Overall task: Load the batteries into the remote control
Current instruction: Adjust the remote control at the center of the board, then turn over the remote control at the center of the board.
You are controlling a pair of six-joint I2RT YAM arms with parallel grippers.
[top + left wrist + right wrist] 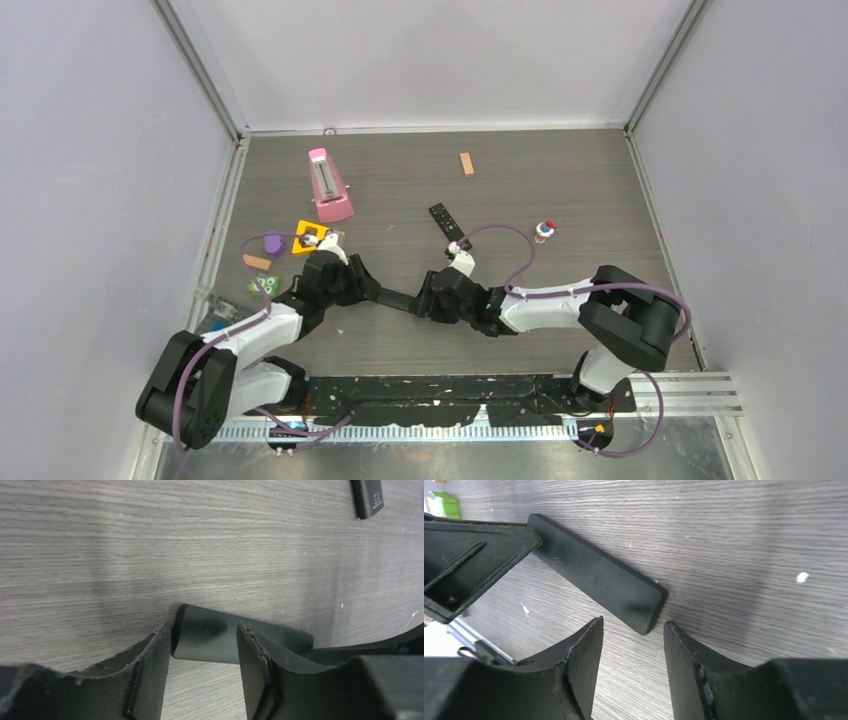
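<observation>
Two hands of mine meet over one black bar (594, 575) lying flat on the counter (560, 170). My left hand (205, 642) straddles one end, probably to steady it, though I cannot tell whether it actually pinches. My right hand (633, 630) hovers with fingers apart just short of the other end, touching nothing. The remote (446, 221) lies just beyond my right hand. I cannot make out the batteries anywhere.

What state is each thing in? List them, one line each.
Near black bar: lying flat, one end between open fingers.
Left gripper: open, astride that bar.
Right gripper: open, at the bar's free end.
Far black bar: flat, untouched.
Small bottle: upright.
</observation>
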